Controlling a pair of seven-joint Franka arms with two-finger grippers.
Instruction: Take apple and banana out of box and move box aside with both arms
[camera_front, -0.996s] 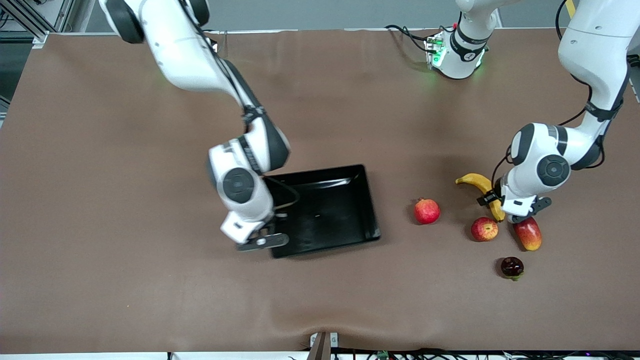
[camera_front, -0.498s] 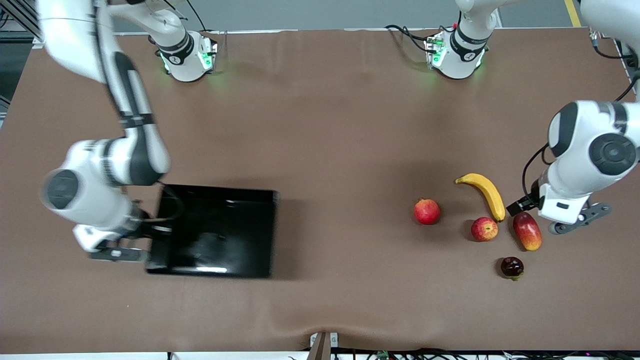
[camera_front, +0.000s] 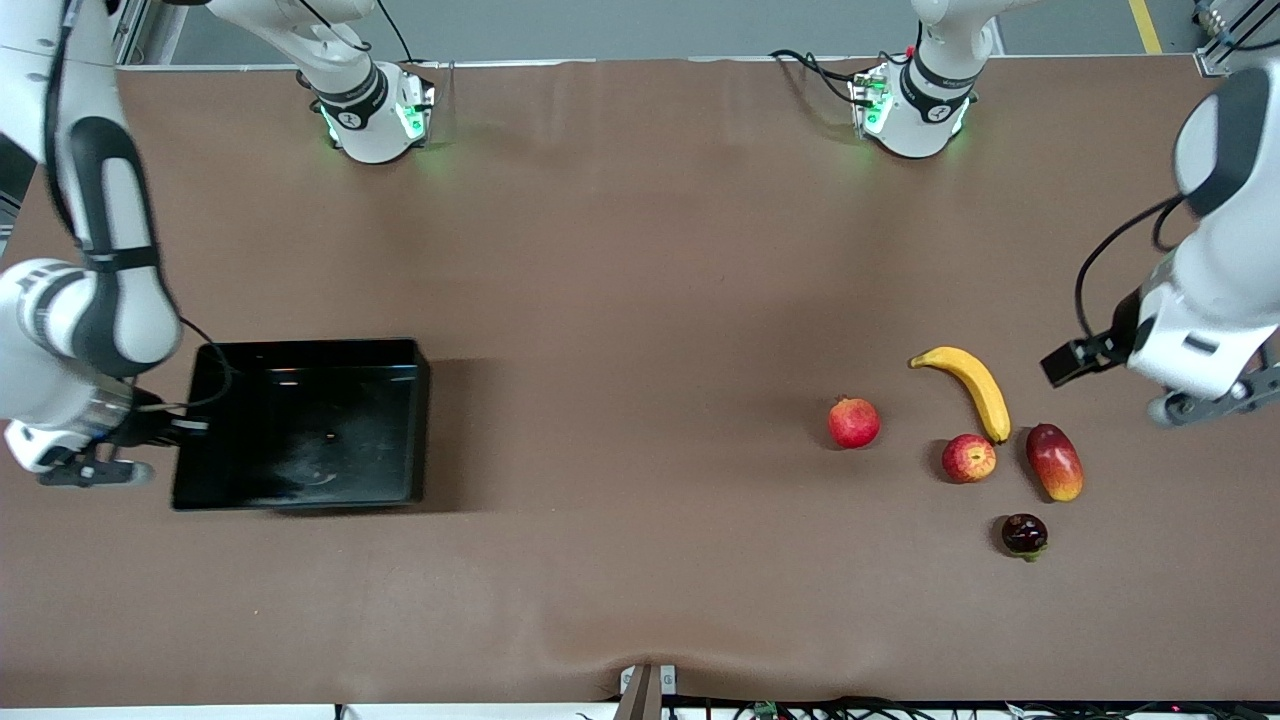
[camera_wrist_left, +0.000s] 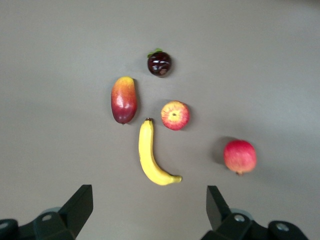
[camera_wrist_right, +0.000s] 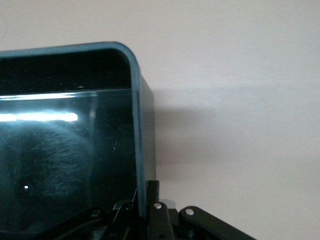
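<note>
The black box (camera_front: 310, 346) hangs in the air near the right arm's end of the table. My right gripper (camera_front: 158, 430) is shut on its end wall (camera_wrist_right: 142, 150), with the fingers (camera_wrist_right: 159, 210) pinching the rim. My left gripper (camera_wrist_left: 148, 205) hangs open and empty above the table, off to the side of the fruits toward the left arm's end. The banana (camera_front: 975, 385) (camera_wrist_left: 150, 160) lies on the table. The apple (camera_front: 968, 458) (camera_wrist_left: 175, 115) sits beside its tip, nearer the front camera.
A red pomegranate (camera_front: 853, 422) sits toward the table's middle from the apple. A red-yellow mango (camera_front: 1055, 462) lies beside the apple toward the left arm's end. A small dark fruit (camera_front: 1024, 534) is nearest the front camera. The arm bases (camera_front: 915, 110) stand along the table's back edge.
My right arm has swept the box from the table's middle toward the right arm's end. My left gripper has risen away from the banana, which stayed on the table.
</note>
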